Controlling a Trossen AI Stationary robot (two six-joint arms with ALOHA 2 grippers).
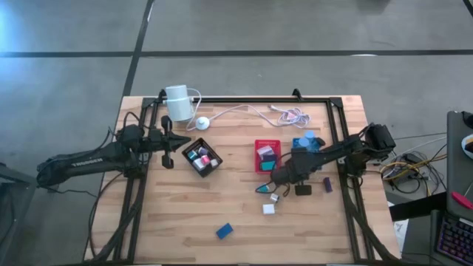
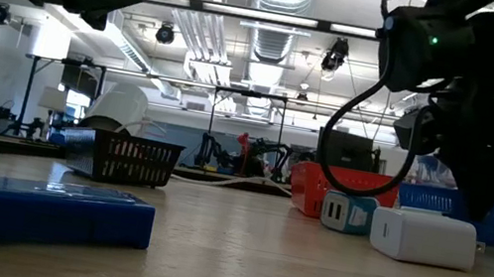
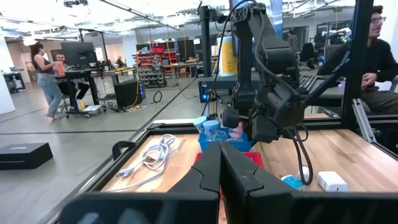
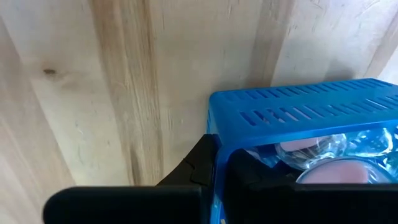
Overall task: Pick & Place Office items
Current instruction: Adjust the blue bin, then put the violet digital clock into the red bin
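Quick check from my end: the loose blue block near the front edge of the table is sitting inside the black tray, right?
Not quite. The blue block lies on the bare table near the front edge, well apart from the black tray, which sits farther back by the left pincer. The high view shows this; the low view also has the block resting directly on the wood.

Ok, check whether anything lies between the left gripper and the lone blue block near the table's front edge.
The black tray lies between them. From the left gripper to the blue block the high view shows bare wood except for the black tray, which lies across that line.
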